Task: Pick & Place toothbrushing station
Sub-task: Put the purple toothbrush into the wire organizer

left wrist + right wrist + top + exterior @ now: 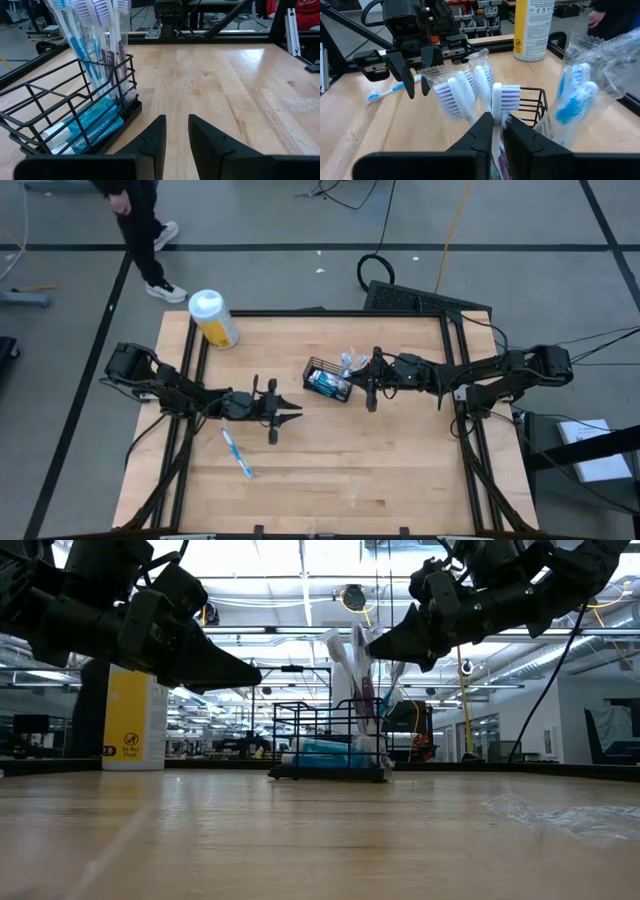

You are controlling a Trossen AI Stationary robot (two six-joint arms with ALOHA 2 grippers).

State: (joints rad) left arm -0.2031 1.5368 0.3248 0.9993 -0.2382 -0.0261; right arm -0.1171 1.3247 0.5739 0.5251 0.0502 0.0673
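The black wire basket (322, 380) stands mid-table on its base, with teal tubes (92, 125) lying in its bottom. Several wrapped toothbrushes (95, 40) stand upright at its right end. My right gripper (498, 122) reaches in from the table's right at the height of the brush heads and is shut on one white toothbrush (496, 102). My left gripper (177, 125) hovers just left of and nearer than the basket, pointing right, past its near side. Its fingers stand narrowly open with nothing between them. A loose blue-and-white toothbrush (236, 452) lies flat on the wood at near left. My right gripper pinches the white toothbrush's neck (496, 114), just under its bristled head, between its two fingers. The fingers come nearly level from the table's right side and lie across the brush. The brush stands upright among the others in the basket; my fingers hide its lower part.
A yellow bottle with a white cap (213, 318) stands at the far left corner. A scrap of clear wrapper (300, 102) lies on the wood toward the near right. A person's legs (140, 230) show beyond the far left edge. Black frame rails (455, 350) border the table.
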